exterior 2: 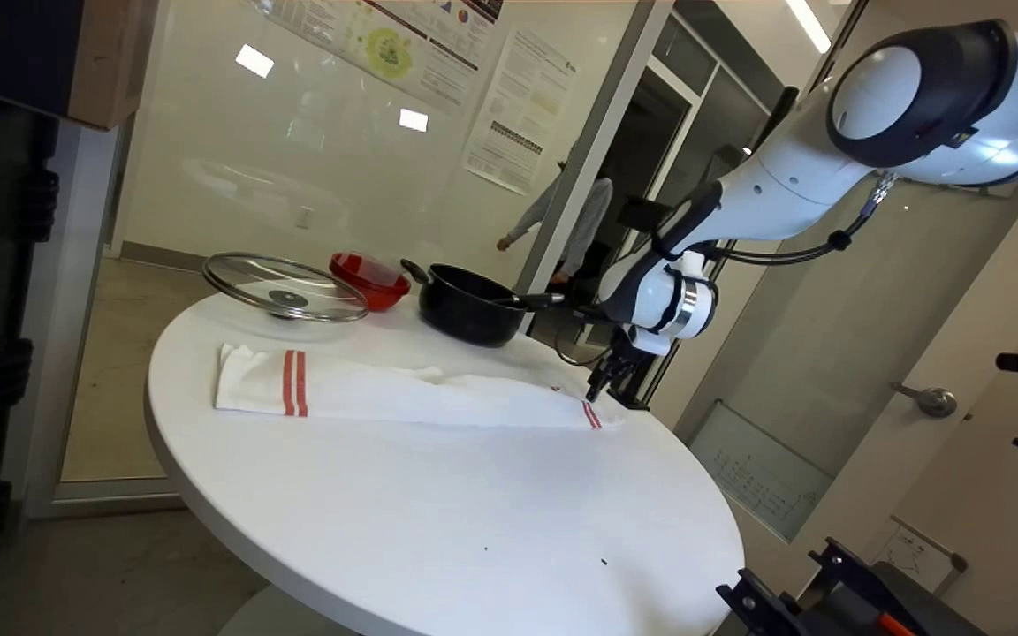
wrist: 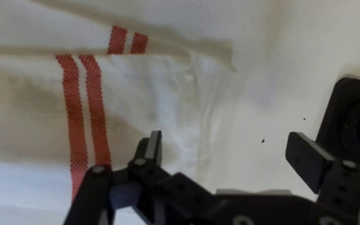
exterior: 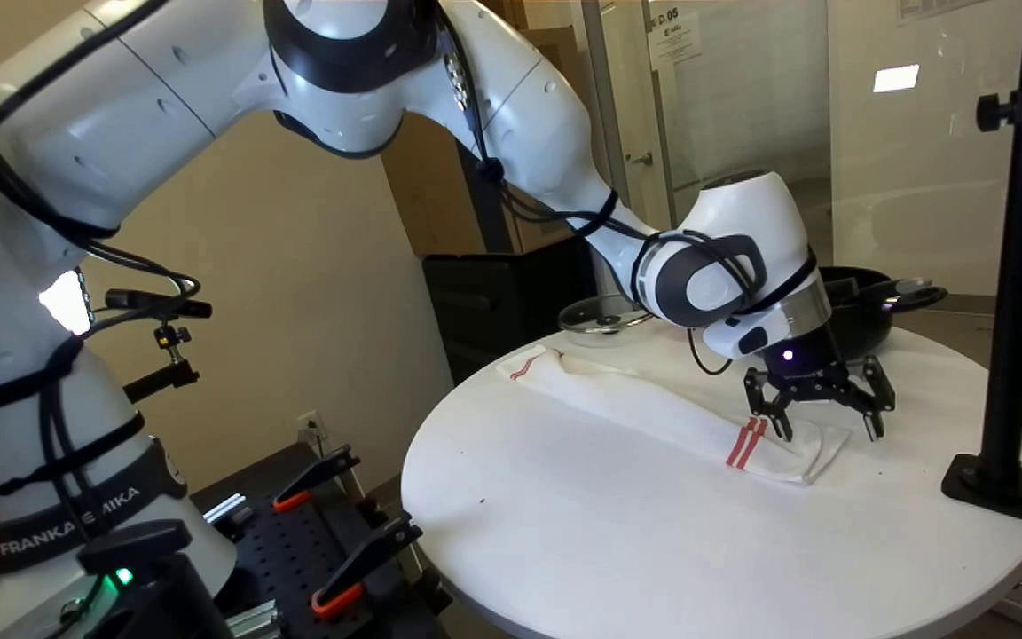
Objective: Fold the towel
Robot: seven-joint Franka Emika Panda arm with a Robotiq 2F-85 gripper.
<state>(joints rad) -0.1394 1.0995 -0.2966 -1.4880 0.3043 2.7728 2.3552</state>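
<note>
Exterior views only: lid [exterior 2: 287,299] near towel [exterior 2: 421,399]

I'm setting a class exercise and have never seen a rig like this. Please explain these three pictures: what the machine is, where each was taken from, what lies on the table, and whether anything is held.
The machine is a white Franka robot arm. At its end is the tool, a two-fingered grasping part. Two pictures come from cameras off the robot; the close-up comes from one on the arm, looking past the fingers. On the round white table, a white dish towel with red stripes lies in a long strip. Beyond it in an exterior view are a glass lid, a red bowl and a black pot. Nothing is held: the fingers stand apart, one over the dish towel, the other past its end.
</note>
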